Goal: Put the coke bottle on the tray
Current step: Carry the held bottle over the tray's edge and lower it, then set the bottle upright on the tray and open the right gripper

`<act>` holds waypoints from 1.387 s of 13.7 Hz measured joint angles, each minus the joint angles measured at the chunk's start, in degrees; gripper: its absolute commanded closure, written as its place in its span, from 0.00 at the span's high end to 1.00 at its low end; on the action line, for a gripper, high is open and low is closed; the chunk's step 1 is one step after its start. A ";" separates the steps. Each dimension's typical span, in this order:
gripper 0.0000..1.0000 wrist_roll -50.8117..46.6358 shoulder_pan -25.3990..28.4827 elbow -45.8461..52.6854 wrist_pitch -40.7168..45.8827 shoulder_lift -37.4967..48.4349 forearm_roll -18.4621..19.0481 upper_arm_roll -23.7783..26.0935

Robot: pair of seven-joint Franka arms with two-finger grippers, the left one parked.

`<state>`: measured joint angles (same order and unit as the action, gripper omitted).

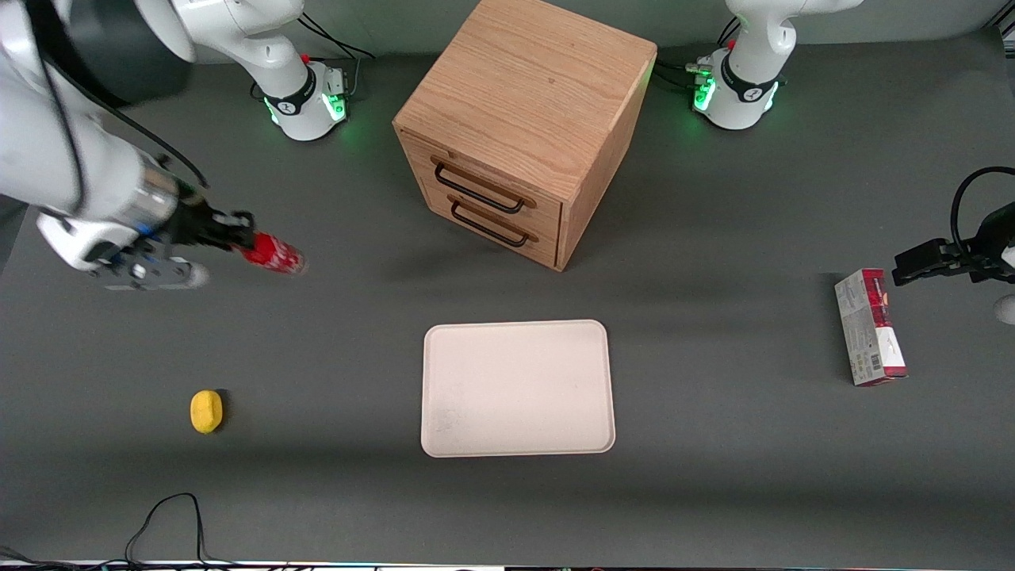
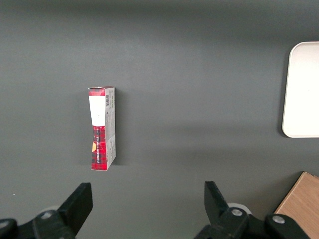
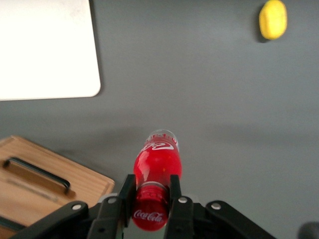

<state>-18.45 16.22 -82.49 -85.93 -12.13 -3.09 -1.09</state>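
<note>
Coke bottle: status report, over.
Gripper shut on coke bottle at its cap end, toward the working arm's end. Tray bare, not yet reached. Nothing in the way.

I see the working arm (image 1: 71, 170) near the wooden drawer cabinet (image 1: 523, 127), with smooth glossy white shells, a wide black band at one joint and a silver metal ring at its wrist. A thin black cable runs along the shell. Its gripper (image 1: 238, 231) is black, with a white camera housing under the wrist. The two black fingers (image 3: 175, 191) are flat, each fixed by a small silver screw. The round white base (image 1: 305, 99) carries a black ring, green lights and black cables.
</note>
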 measured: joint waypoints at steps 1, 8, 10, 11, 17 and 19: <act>0.00 -3.45 1.57 3.84 -0.66 -3.97 -0.02 0.07; 0.00 -23.89 6.43 29.01 -13.69 -31.77 -0.02 0.78; 0.00 -25.05 7.01 30.03 -16.61 -34.61 -0.02 0.82; 0.00 -26.09 7.60 30.13 -18.28 -35.81 0.17 0.82; 0.00 -29.96 9.91 30.86 -24.71 -41.33 2.94 0.75; 0.00 -29.96 9.81 30.92 -25.59 -41.69 3.24 0.64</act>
<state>-48.41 26.03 -51.57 -111.51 -53.82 0.15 -0.45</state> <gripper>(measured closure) 0.687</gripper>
